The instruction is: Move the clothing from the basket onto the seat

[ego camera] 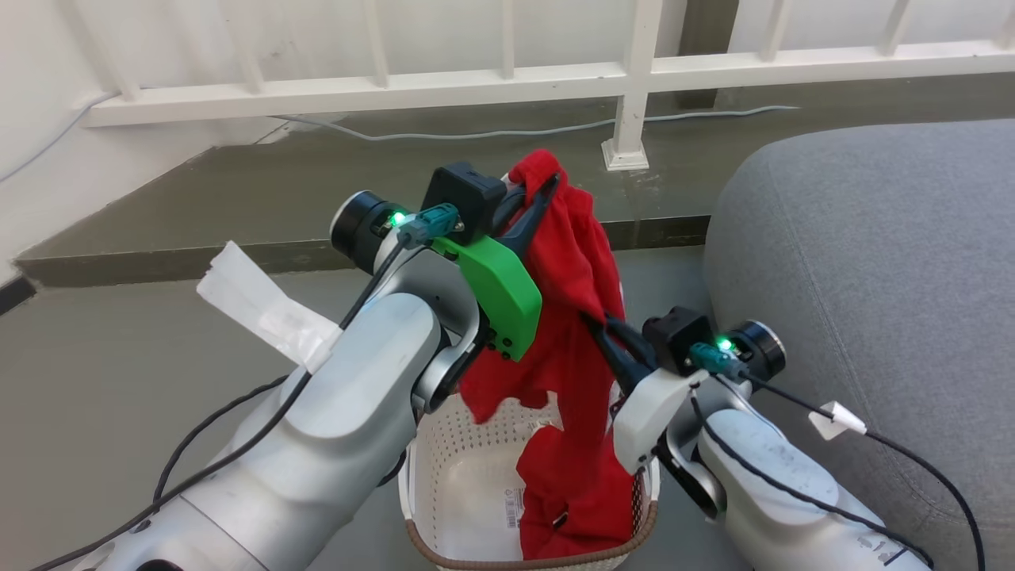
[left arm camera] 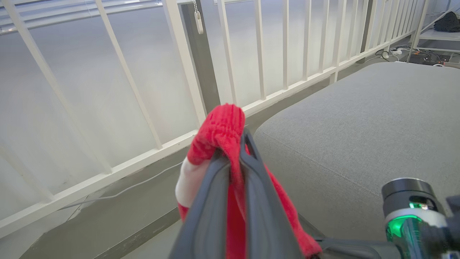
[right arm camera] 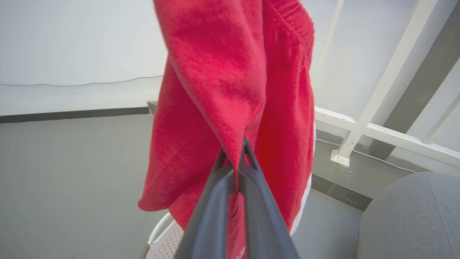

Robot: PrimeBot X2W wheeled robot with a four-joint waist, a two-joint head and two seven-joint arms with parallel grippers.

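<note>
A red garment of the clothing (ego camera: 572, 317) hangs stretched above the cream perforated basket (ego camera: 468, 468), its lower end still draped inside the basket. My left gripper (ego camera: 545, 184) is shut on the garment's top fold (left arm camera: 222, 129); a white trim shows beside the left gripper's fingers (left arm camera: 212, 201). Lower down, my right gripper (ego camera: 596, 323) is shut on the red cloth's (right arm camera: 230, 90) middle, pinching a fold between its fingers (right arm camera: 251, 201). The grey seat (ego camera: 872, 270) lies to the right of the basket, seen too in the left wrist view (left arm camera: 359, 126) and the right wrist view (right arm camera: 413, 216).
A white railing (ego camera: 626, 79) runs along the back, on a raised dark ledge with a cable (ego camera: 492, 131) lying on it. A white tag (ego camera: 262, 305) hangs from my left forearm. Grey floor spreads to the basket's left.
</note>
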